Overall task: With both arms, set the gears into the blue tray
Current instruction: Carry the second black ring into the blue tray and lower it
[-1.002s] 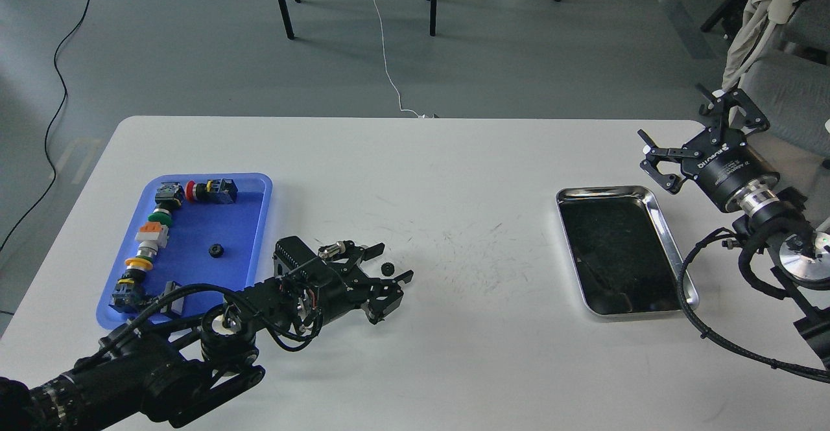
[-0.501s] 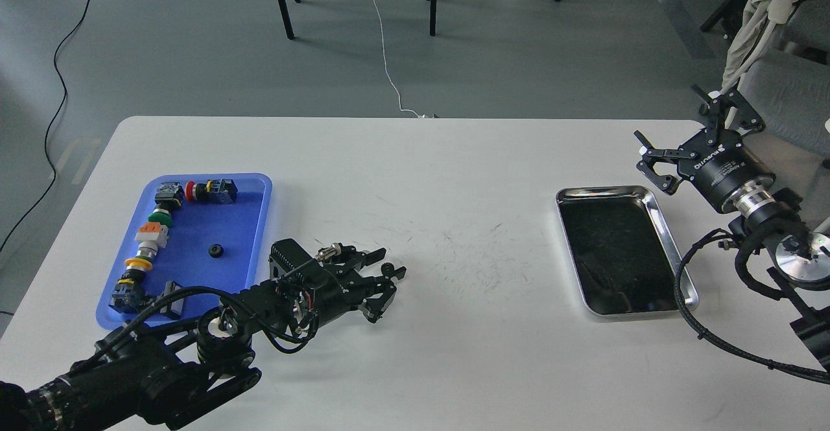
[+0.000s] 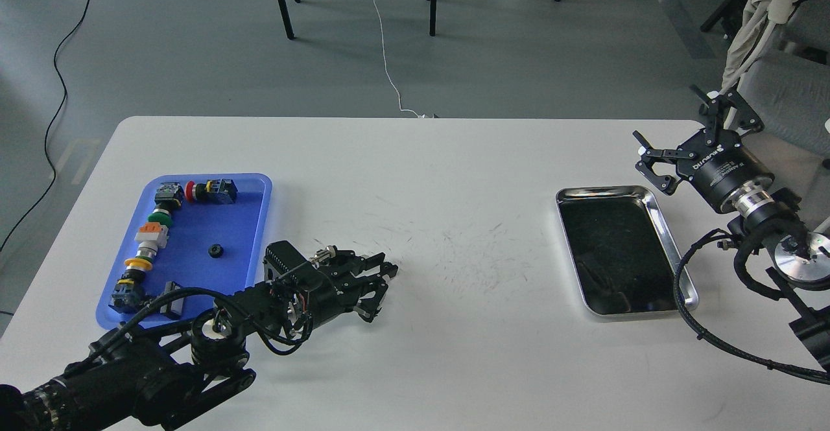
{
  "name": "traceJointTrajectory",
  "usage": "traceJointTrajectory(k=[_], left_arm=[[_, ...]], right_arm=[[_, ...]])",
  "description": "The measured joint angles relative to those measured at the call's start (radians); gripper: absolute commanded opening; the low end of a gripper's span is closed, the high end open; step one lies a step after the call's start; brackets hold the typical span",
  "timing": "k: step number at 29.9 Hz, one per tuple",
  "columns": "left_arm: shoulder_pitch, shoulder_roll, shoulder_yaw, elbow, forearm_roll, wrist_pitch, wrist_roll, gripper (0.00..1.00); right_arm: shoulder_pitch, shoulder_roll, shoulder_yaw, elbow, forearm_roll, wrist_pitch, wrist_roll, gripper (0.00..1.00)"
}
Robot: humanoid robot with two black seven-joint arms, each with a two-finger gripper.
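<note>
Because each gear is small, stiff and light, I judge it best pinched across its toothed edge, where it could easily slip out. Low over the white table, the left gripper has its fingers drawn close together; whether a gear sits between them I cannot tell. Beyond it, one gear lies in the blue tray beside a row of switches. Farther right, past the silver tray, the right gripper hangs spread wide and empty.
</note>
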Motion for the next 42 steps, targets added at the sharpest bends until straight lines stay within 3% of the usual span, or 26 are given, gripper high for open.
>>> traceJointTrajectory(k=[6, 15, 22, 28, 34, 42], left_arm=[[0.007, -0.005, -0.002, 0.001, 0.000, 0.000, 0.000, 0.08], [-0.005, 0.024, -0.037, -0.029, 0.000, 0.007, 0.000, 0.07], [-0.057, 0.199, -0.081, -0.152, -0.011, -0.001, 0.007, 0.07], [-0.072, 0.378, -0.076, -0.159, -0.164, 0.002, -0.033, 0.07], [-0.042, 0.434, -0.066, -0.089, -0.293, 0.013, -0.063, 0.07], [-0.024, 0.412, -0.066, 0.050, -0.312, 0.040, -0.080, 0.08]], right_arm=[[0.001, 0.000, 0.000, -0.001, 0.000, 0.000, 0.000, 0.99], [0.004, -0.001, 0.000, -0.002, 0.000, 0.000, 0.000, 0.99], [0.010, -0.003, 0.000, -0.002, 0.000, 0.000, -0.001, 0.99], [0.014, -0.001, -0.004, -0.002, 0.000, -0.001, -0.001, 0.99], [0.014, 0.000, -0.006, -0.004, 0.000, -0.002, -0.001, 0.99], [0.014, -0.002, -0.008, -0.005, -0.001, 0.000, -0.001, 0.99]])
